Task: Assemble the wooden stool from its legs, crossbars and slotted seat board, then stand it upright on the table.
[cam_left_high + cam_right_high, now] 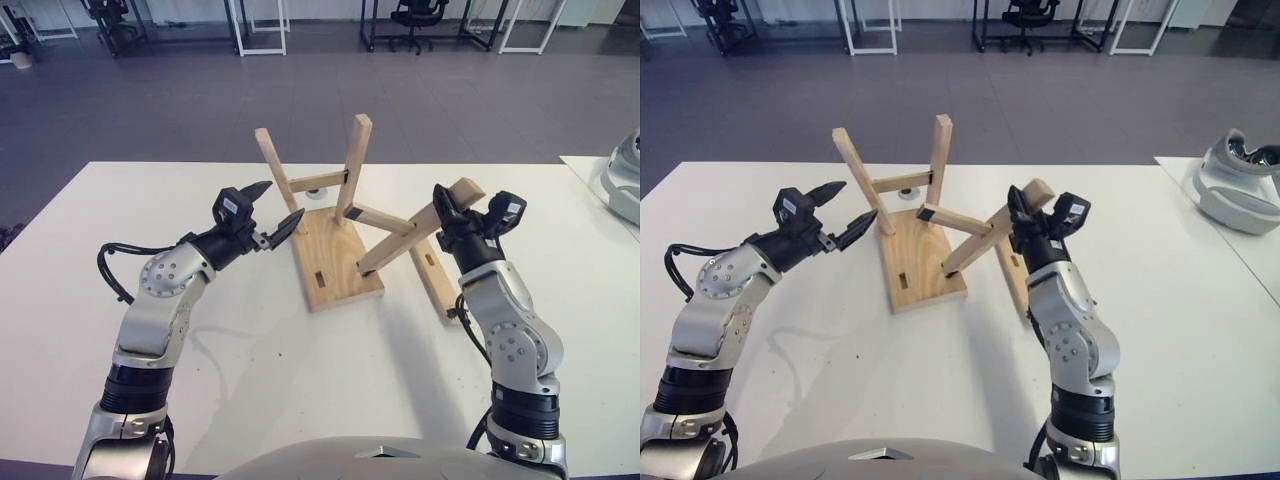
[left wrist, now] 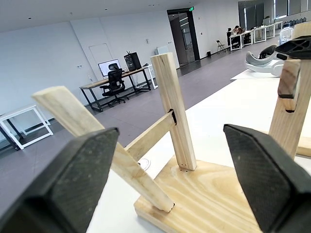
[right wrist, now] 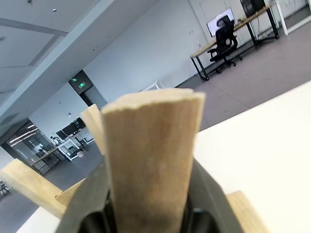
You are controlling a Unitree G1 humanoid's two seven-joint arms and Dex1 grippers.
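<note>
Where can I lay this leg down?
Bare: the table this side of the board, and left of the left gripper. Crowded: right of the board, a spare leg lies by the right gripper and its held leg.

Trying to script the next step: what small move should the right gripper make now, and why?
Probably swing the tilted leg upright: the right gripper grips its top end, it leans away from the seat board, and its foot sits at the board's right edge, not visibly seated.
</note>
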